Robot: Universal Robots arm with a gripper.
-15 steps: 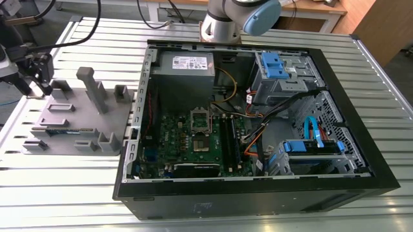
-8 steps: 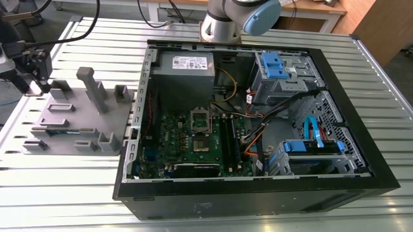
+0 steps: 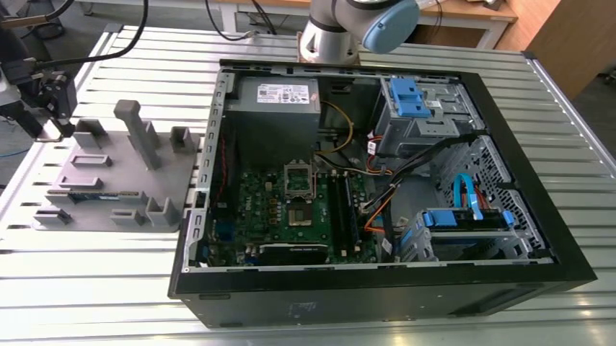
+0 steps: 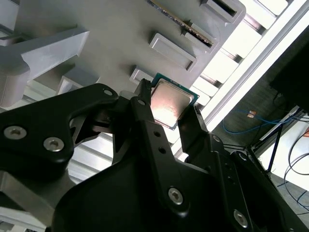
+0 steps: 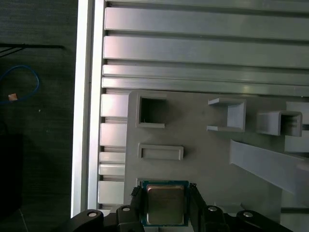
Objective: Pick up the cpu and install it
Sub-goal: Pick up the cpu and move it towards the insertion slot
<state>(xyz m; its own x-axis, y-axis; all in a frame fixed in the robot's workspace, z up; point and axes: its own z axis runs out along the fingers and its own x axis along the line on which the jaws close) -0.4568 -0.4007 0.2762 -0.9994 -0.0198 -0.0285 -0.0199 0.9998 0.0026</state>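
We see the gripper (image 4: 169, 110) over the grey tray (image 5: 203, 159), at the exterior view's left and well apart from the open computer case (image 3: 385, 180). Its two black fingers (image 4: 147, 121) stand narrow, one pressed to each side of the cpu (image 5: 164, 205), so we read the hand as closed on the chip. Whether the chip rests in its pocket at the tray's corner or hangs just clear of it, we cannot tell from these angles. The hold worries us most: the fingers meet only the thin rim of a flat, smooth square. In the second wrist view the chip also looks turned a little between them, so one finger seems to bear nearer a corner than the middle of an edge. A grip like that could let the chip pivot or slide out during the carry, dropping it onto the tray or the ribbed metal table (image 3: 115, 288). A tilted chip would also meet the socket (image 3: 298, 175) inside the case askew, and pressing it down so could bend the contacts. The case's wall stands between tray and socket, so a low path could knock the chip against it.
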